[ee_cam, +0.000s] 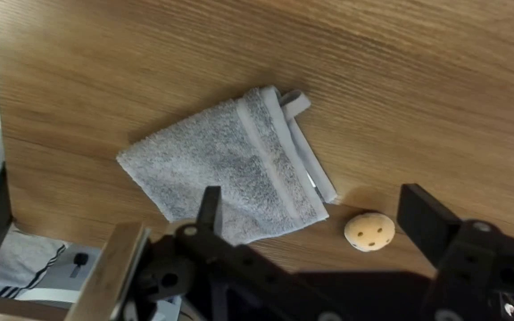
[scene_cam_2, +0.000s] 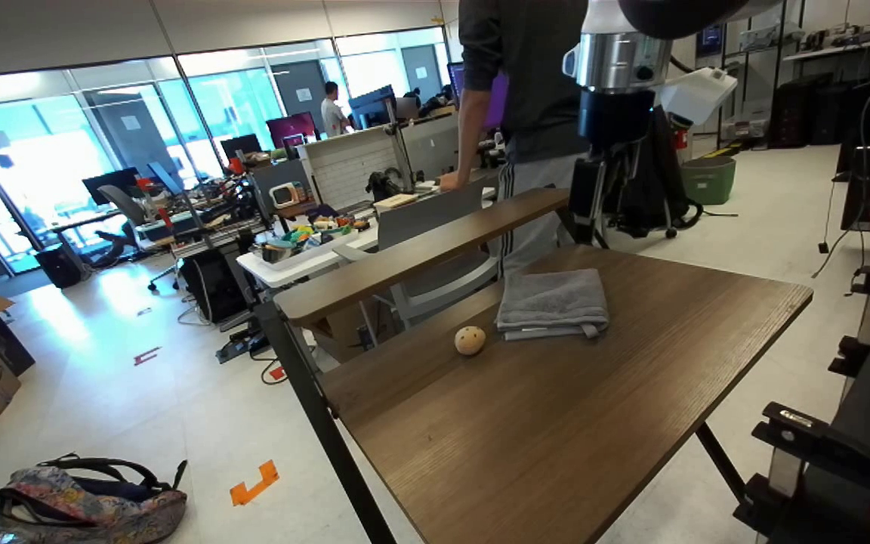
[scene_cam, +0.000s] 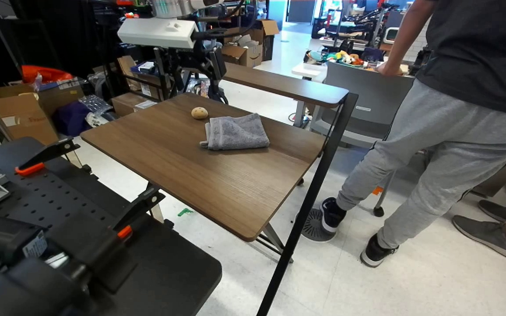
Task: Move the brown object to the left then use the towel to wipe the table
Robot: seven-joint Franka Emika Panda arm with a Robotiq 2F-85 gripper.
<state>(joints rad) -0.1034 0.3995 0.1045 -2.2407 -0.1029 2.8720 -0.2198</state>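
Black two-finger gripper (ee_cam: 312,203): jaws stand wide apart and empty; in the wrist view you see a broad gap between the blocky fingers (ee_cam: 426,223).
Jaw gap, seen from the wrist: you find the small, roundish tan-brown lump (ee_cam: 369,232) toward one finger and an end of the grey, folded terry-cloth towel (ee_cam: 221,160) toward the opposite finger; both lie on the rectangular, brown wood-grain table (ee_cam: 395,98).
Gripper height: in an exterior view you see the white-and-silver robot arm (scene_cam_2: 620,64) hold the gripper above the table, with the fingertips apart from the towel.
Gripper visibility: in an exterior view the gripper merges with dark clutter near the brown cardboard box (scene_cam: 253,55); you cannot read finger spacing there.
Towel coverage: in the wrist view one finger and the gripper body hide part of the towel's lower edge from you.
Frame limits: in both exterior views the top edge crops the robot arm and the head of the person in a dark shirt and grey trousers (scene_cam: 459,118).
Towel surface: you see soft pile, a paler band near one end and a small loop.
Lump surface: smooth, with a few dark dots.
Lump position: just beside the towel's banded end, apart from it.
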